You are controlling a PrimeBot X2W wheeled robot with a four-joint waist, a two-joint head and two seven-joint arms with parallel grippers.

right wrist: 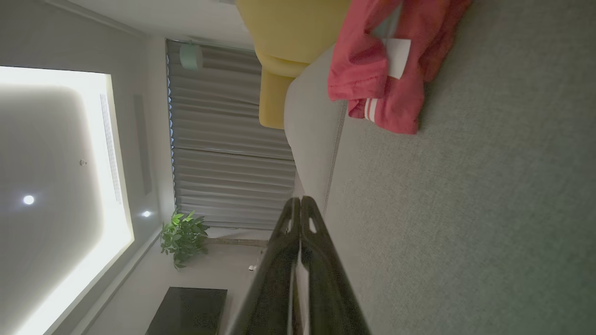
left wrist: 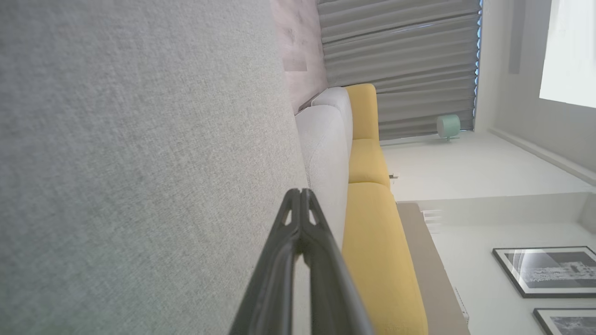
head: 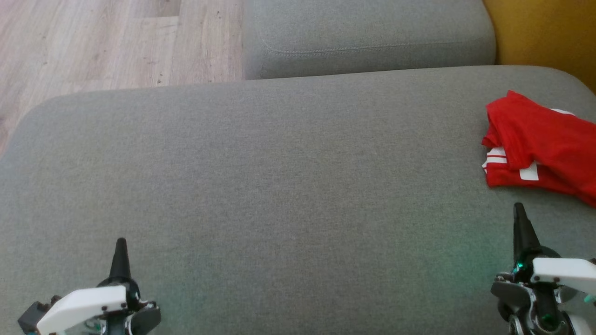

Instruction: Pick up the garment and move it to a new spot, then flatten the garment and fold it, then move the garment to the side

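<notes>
left gripper (head: 121, 245) and right gripper (head: 518, 210) both pinched shut, holding nothing. red garment (head: 542, 139) sits bunched ahead of the right tips, a touch outboard. danger: snag one loose fold and the bundle unravels or slips off the cushion (head: 279, 186) edge.

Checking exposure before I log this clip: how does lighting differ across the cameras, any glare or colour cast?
Head view: even light, faint green glow on the cushion near the right hand. Left wrist view: ceiling panel blown out, glare on the framed picture. Right wrist view: dim, ceiling panel overexposed, garment pinkish.
</notes>
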